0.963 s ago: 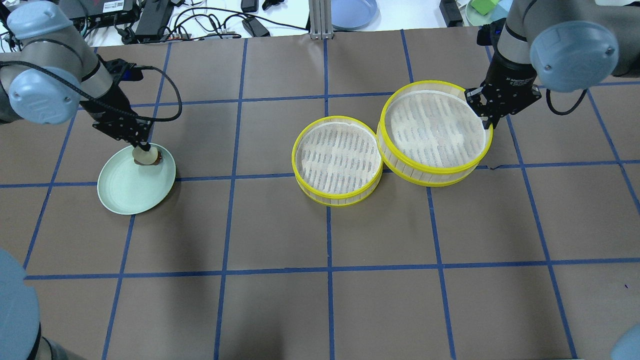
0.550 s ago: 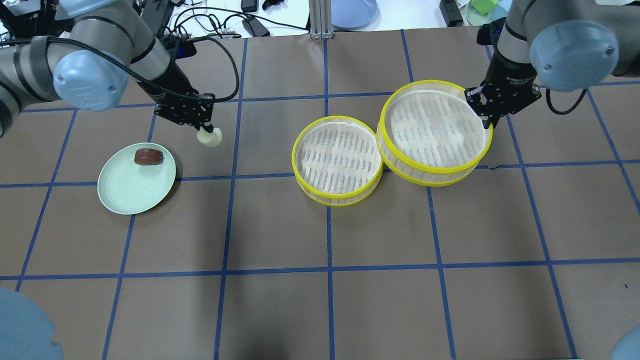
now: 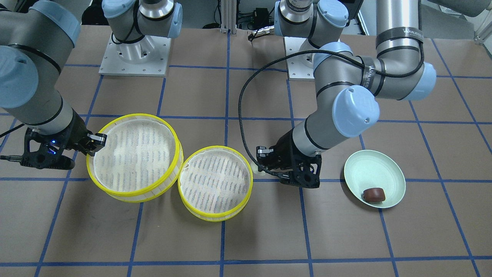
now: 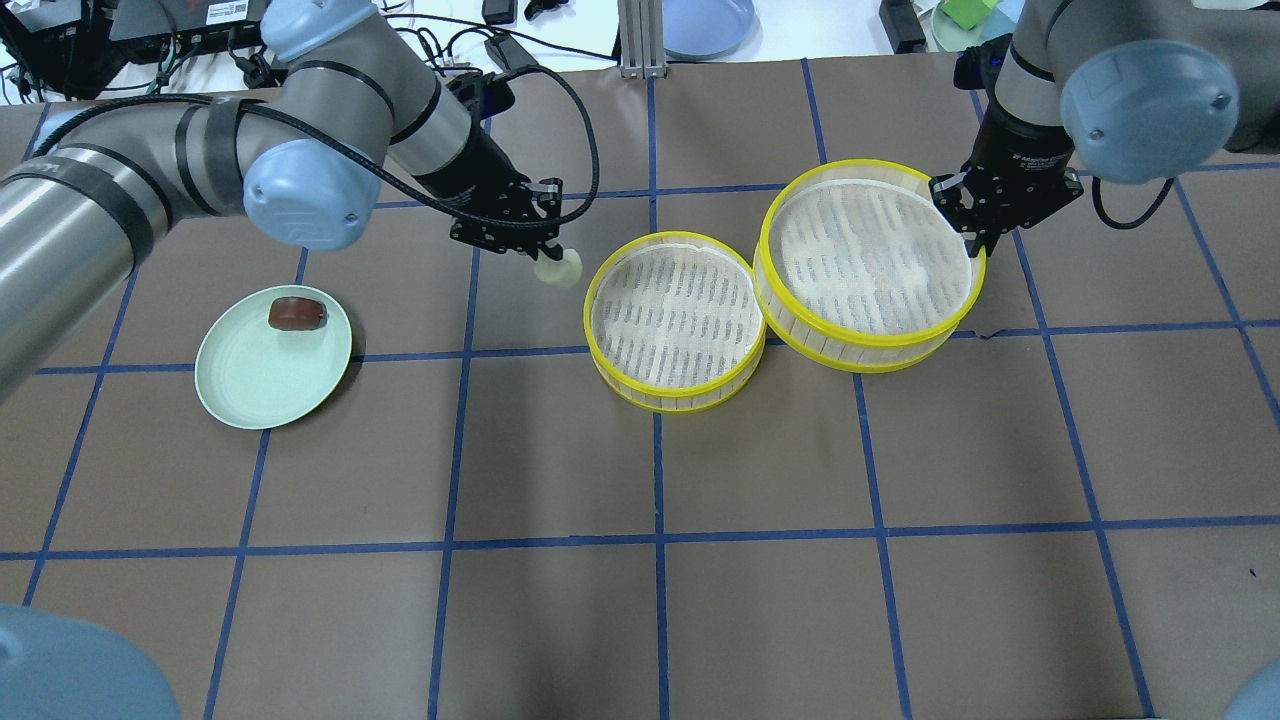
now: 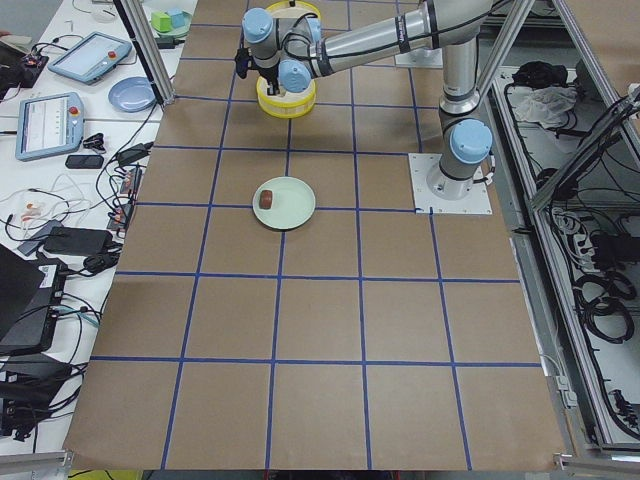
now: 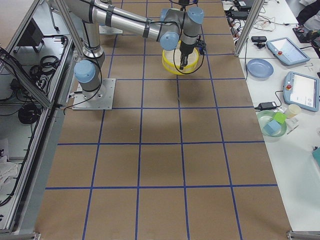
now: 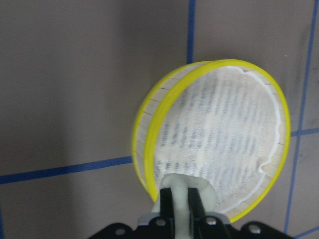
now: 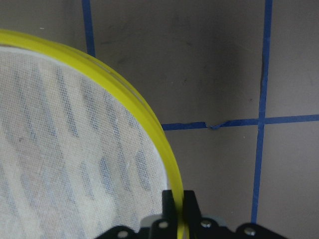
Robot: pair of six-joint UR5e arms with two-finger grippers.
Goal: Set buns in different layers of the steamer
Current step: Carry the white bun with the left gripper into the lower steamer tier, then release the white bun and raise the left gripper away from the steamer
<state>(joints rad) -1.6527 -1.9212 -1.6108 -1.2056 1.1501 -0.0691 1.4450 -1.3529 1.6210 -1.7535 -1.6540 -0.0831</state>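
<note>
My left gripper (image 4: 548,262) is shut on the cream-white bun (image 4: 560,269) and holds it in the air just left of the smaller-looking steamer layer (image 4: 672,320). The left wrist view shows the bun (image 7: 185,191) between the fingers, with that layer (image 7: 219,139) ahead. The reddish-brown bun (image 4: 297,313) lies on the pale green plate (image 4: 250,385) at the left. My right gripper (image 4: 975,245) is shut on the yellow rim of the other steamer layer (image 4: 865,262), which it holds in the air, higher than the first one. The right wrist view shows the rim (image 8: 149,119) pinched between the fingers.
Both layers hold nothing but mesh cloth. A blue plate (image 4: 705,22), cables and electronics lie beyond the table's far edge. The robot bases (image 3: 134,54) stand at the near side. Brown tabletop with blue tape lines stretches in front of the layers.
My left gripper lifted the cream bun off the green plate and carried it right, up to the smaller-looking layer. The brown bun stayed on the plate. The right arm has not moved.
</note>
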